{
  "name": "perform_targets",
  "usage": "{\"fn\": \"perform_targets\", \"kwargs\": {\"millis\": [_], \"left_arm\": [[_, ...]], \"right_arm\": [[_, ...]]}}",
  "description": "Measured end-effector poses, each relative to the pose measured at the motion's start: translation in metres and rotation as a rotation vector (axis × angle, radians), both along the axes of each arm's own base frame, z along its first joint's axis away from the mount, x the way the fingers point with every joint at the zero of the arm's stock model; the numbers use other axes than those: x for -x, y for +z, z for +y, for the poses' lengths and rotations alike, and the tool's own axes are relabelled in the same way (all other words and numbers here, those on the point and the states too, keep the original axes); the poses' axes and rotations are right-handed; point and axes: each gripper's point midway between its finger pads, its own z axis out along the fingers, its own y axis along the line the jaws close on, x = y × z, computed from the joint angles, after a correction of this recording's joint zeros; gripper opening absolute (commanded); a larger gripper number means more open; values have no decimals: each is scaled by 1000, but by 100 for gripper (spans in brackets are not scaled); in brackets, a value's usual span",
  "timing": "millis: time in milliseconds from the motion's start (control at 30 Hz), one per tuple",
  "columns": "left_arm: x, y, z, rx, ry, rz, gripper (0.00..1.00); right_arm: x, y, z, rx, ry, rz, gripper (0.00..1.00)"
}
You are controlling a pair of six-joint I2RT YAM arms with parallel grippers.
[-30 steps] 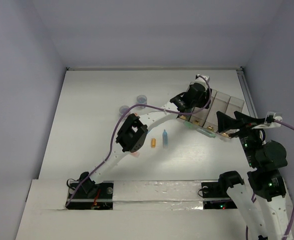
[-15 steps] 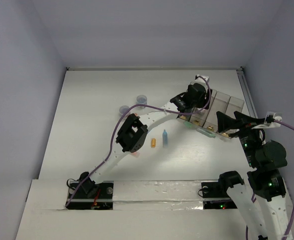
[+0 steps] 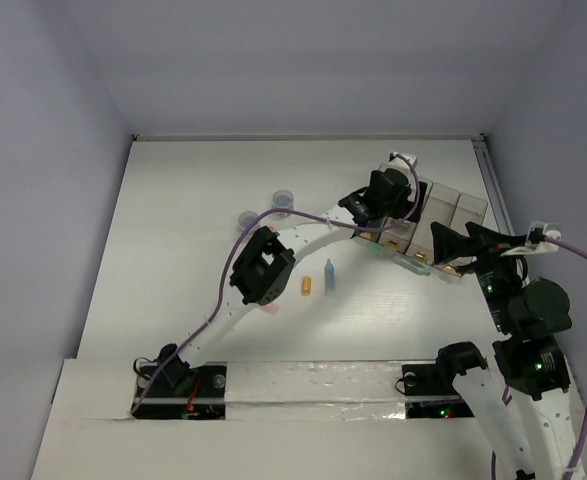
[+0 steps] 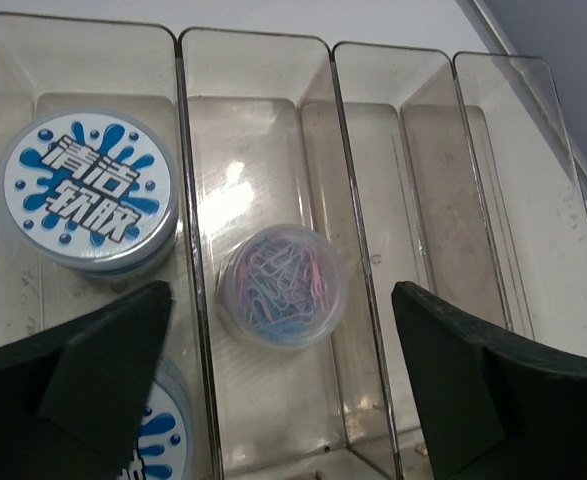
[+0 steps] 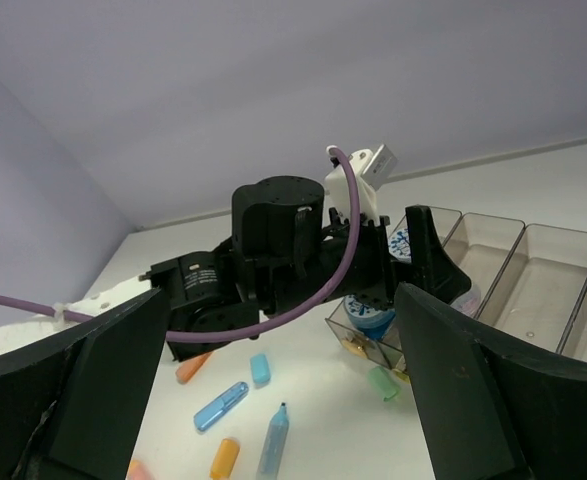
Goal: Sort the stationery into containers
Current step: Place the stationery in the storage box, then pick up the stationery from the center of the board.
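Note:
The containers are a clear organiser box [image 4: 328,120] [image 3: 443,212] with four narrow compartments. My left gripper [image 4: 281,290] [image 3: 388,195] hangs over it, open, holding nothing. Below it a clear tub of coloured paper clips [image 4: 281,287] rests in the second compartment. Two tubs with blue and white lids [image 4: 88,190] [image 4: 161,440] lie in the first. The other two compartments hold nothing. My right gripper [image 5: 283,300] [image 3: 463,242] is open and empty, near the box's front right. Loose stationery lies on the table: a blue stick [image 5: 221,405], an uncapped blue marker [image 5: 273,440], orange sticks [image 5: 223,458] [image 5: 193,366].
A blue cap [image 5: 260,368] and a pale green cap [image 5: 382,382] lie near the box's front. Two small round tubs [image 3: 284,198] [image 3: 248,218] sit just left of the white table's middle, towards the back. The left arm [image 3: 263,270] stretches across the middle, above the sticks.
The left gripper's jaws have spread wider over the organiser and its wrist has shifted slightly. The right arm has hardly moved.

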Motion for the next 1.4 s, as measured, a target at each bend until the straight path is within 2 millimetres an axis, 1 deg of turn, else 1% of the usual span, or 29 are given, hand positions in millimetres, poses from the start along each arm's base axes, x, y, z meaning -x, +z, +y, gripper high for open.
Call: {"fn": "perform_targets", "kwargs": {"millis": [67, 100, 167, 233, 300, 333, 400, 433, 500, 567, 600, 633, 700, 733, 800, 867, 933, 1000, 1067, 1167, 1233, 1300, 1333, 1400], "left_arm": [[3, 0, 3, -11, -10, -2, 97], [4, 5, 4, -10, -15, -8, 99], [6, 22, 6, 3, -25, -32, 99], [8, 56, 10, 33, -34, -77, 99], [9, 100, 17, 72, -30, -148, 99], [14, 132, 28, 96, -20, -187, 99], [22, 195, 55, 150, 23, -280, 99], [28, 221, 71, 173, 48, -318, 99], [47, 276, 117, 235, 119, -400, 99], [67, 313, 167, 285, 199, -458, 99], [78, 327, 191, 310, 239, -480, 99], [88, 336, 217, 334, 283, -498, 99], [108, 336, 265, 356, 361, -510, 99], [117, 326, 286, 355, 398, -504, 99], [131, 299, 324, 330, 462, -477, 99], [144, 261, 353, 281, 507, -435, 99], [157, 227, 378, 236, 544, -391, 99], [172, 202, 404, 231, 580, -362, 99], [187, 182, 430, 254, 618, -345, 99], [204, 180, 457, 369, 657, -355, 99], [212, 188, 468, 484, 665, -379, 99], [216, 188, 472, 560, 666, -395, 99], [215, 184, 471, 580, 664, -403, 99], [212, 168, 467, 564, 662, -408, 99]], "right_arm": [[-3, -3, 1, 4, 2, 14, 100], [-5, -4, 2, 6, 3, 22, 100], [-10, -8, 3, 11, 5, 42, 100], [-12, -11, 7, 17, 22, 56, 100], [-12, -9, 10, 20, 42, 56, 100], [-11, -8, 13, 21, 55, 53, 100], [-10, -5, 18, 24, 87, 48, 100], [-11, -5, 22, 24, 107, 50, 100], [-17, -8, 34, 22, 165, 71, 100], [-26, -15, 47, 16, 225, 107, 100], [-31, -20, 55, 12, 261, 127, 100], [-37, -26, 62, 6, 295, 148, 100], [-47, -39, 76, -11, 363, 192, 100], [-51, -46, 82, -19, 393, 216, 100], [-61, -59, 95, -40, 450, 266, 100], [-70, -74, 111, -52, 505, 318, 100], [-75, -89, 130, -48, 558, 367, 100], [-78, -107, 154, -30, 610, 424, 100], [-85, -123, 181, 1, 650, 484, 100], [-102, -141, 215, 58, 670, 534, 100], [-122, -152, 235, 98, 655, 556, 100], [-144, -164, 248, 137, 626, 574, 100], [-154, -171, 255, 156, 610, 581, 100], [-175, -186, 266, 199, 575, 599, 100]]}}
